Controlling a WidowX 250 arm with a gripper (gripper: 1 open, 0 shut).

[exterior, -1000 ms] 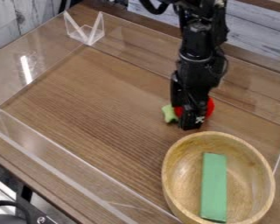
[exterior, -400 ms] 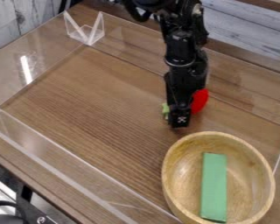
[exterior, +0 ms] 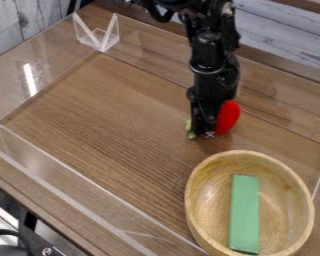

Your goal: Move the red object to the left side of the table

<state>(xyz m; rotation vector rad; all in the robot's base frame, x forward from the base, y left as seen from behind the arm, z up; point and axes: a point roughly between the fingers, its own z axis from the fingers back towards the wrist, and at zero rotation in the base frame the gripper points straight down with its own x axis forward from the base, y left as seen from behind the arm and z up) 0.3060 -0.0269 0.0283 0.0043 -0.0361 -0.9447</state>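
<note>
The hand [exterior: 204, 124] points straight down, its fingers drawn narrow against the red toy fruit [exterior: 226, 115], apparently pinching it where it rests on the tabletop [exterior: 109, 110], near the wooden bowl [exterior: 203, 185].

Pale grey plank wall [exterior: 290, 35] behind, dark floor [exterior: 9, 245] at the lower left corner.

open table [exterior: 109, 110] leftward, bowl [exterior: 203, 190] near right, acrylic walls [exterior: 49, 175]
</note>
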